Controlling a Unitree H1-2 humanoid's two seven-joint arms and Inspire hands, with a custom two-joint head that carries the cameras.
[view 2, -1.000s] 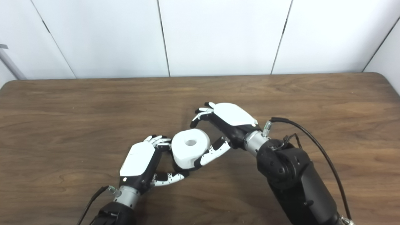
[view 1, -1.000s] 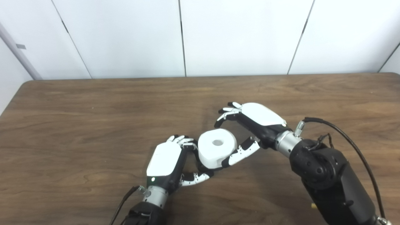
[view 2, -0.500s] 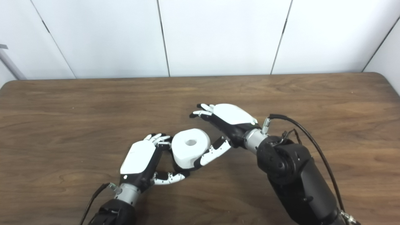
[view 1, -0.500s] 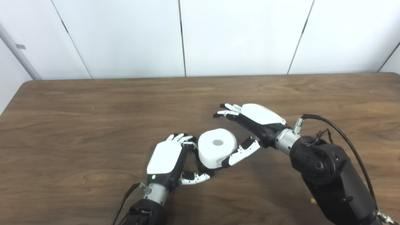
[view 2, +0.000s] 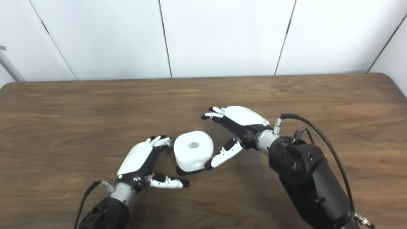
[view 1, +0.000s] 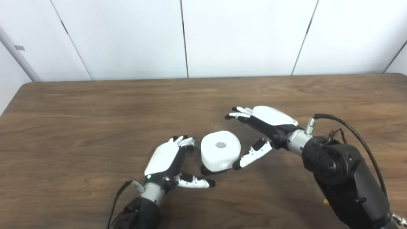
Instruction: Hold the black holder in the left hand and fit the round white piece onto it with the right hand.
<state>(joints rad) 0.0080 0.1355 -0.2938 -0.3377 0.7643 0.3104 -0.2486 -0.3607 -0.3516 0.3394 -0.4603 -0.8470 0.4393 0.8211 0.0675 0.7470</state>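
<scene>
The round white piece (view 1: 220, 150) with a hole in its top sits on the black holder (view 1: 207, 171), of which only the base edge shows under it; both stand on the table. My left hand (view 1: 165, 159) lies just left of it, open, fingers near its left side and thumb apart from the base. My right hand (view 1: 264, 124) is open to the right, fingers above and behind the piece, thumb (view 1: 252, 154) close to its right side. Neither hand holds it. The same shows in the right eye view: piece (view 2: 193, 150), left hand (view 2: 138, 159), right hand (view 2: 241, 122).
The brown wooden table (view 1: 95, 111) runs to a white panelled wall behind. A black cable (view 1: 353, 133) loops off my right forearm. A cable also hangs from my left wrist (view 1: 119, 197).
My left hand has opened and drawn back from the holder, thumb swung away. My right hand has spread and moved slightly right, its thumb off the white piece. The piece sits on the black holder on the table.
</scene>
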